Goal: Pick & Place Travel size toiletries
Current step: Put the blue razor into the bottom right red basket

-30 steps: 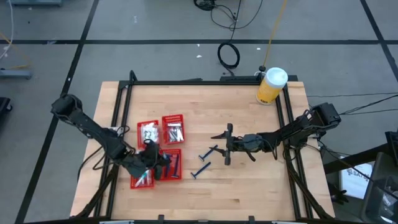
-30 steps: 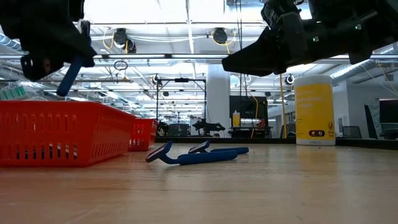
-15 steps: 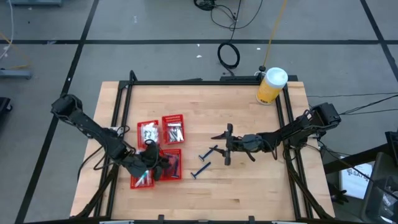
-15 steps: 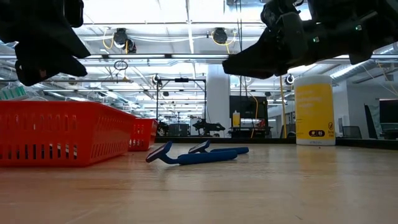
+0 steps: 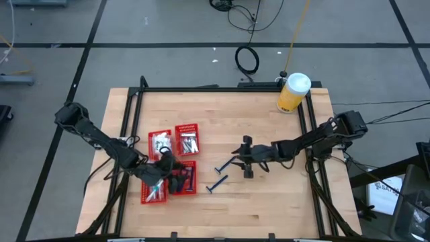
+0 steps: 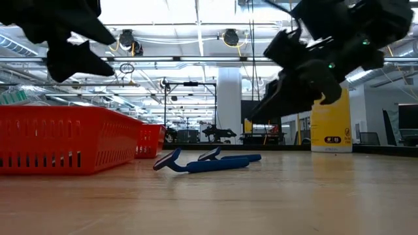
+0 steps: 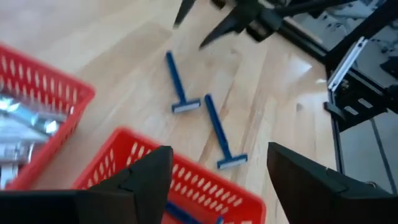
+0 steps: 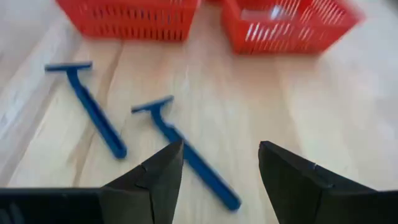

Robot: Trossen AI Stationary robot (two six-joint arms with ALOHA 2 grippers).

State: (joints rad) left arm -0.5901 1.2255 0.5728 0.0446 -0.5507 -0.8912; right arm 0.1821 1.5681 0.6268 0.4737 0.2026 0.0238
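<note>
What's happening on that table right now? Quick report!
Left end effector open, empty, over baskets. Right end effector open, above two razors on table. Nothing in the way.

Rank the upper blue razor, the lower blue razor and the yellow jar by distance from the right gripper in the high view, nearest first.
From the right gripper:
1. Upper blue razor, just beside it toward the baskets.
2. Lower blue razor, nearer the table's front edge.
3. Yellow jar, far back corner.

two blue razors (image 5: 222,172) on the table, four red baskets (image 5: 189,140), one yellow jar (image 5: 291,93), two robot arms.
</note>
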